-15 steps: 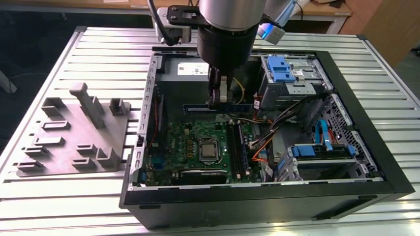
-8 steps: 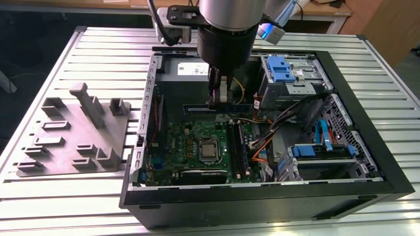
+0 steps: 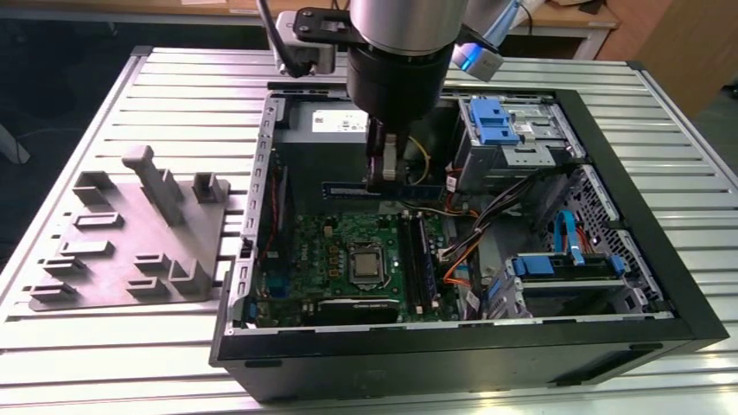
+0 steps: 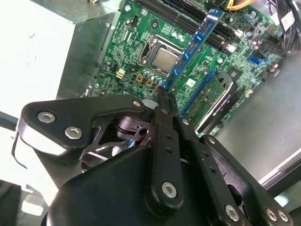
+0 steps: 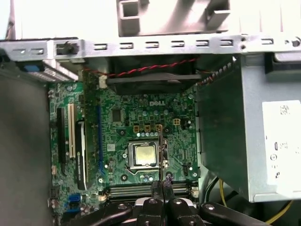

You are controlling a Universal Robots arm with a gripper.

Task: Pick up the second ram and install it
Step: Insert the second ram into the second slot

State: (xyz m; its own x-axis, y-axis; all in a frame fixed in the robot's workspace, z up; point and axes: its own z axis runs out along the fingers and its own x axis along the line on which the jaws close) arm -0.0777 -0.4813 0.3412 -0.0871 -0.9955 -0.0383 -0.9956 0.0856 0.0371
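The end effector (image 3: 386,177) is clamped on the second ram (image 3: 346,188), holding it level above the motherboard (image 3: 323,251).

Arm (image 3: 398,52) runs off the exterior view's top edge and covers part of the power supply (image 3: 328,121). End effector (image 3: 386,173) blocks the second ram (image 3: 346,188) at its middle. In the first wrist view the second ram (image 5: 160,150) is edge-on, a thin line, chips out of sight. In the second wrist view the end effector's body hides the motherboard's (image 4: 136,52) near part.
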